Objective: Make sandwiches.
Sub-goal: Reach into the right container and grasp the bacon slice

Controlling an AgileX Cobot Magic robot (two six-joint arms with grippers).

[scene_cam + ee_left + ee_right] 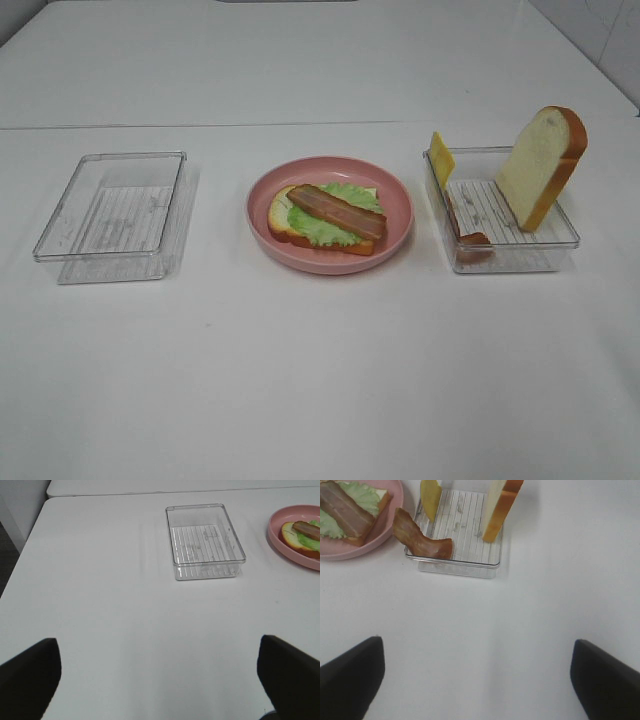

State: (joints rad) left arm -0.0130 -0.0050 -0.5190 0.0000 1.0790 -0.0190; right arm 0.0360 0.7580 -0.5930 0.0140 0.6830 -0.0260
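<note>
Jaws wide and empty, sandwich (328, 214) well apart

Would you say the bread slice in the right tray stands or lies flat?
Standing, tilted: the bread slice leans on edge in the tray, rising well above its rim.

The near half of the tabletop (320, 390) is lying bare, giving wide passage. Across the middle three things are sitting in a row, well apart, leaving open lanes between them: the left tray (110, 268), the pink plate (330, 263) carrying a low sandwich (325, 225), and the right tray (510, 257). Inside the right tray a bread slice (535, 165) is leaning tall above the rim, a cheese square (441, 156) is standing at the plate-side wall, and a bacon strip (417, 539) is draping over that wall's near corner, crowding entry from above.
</note>
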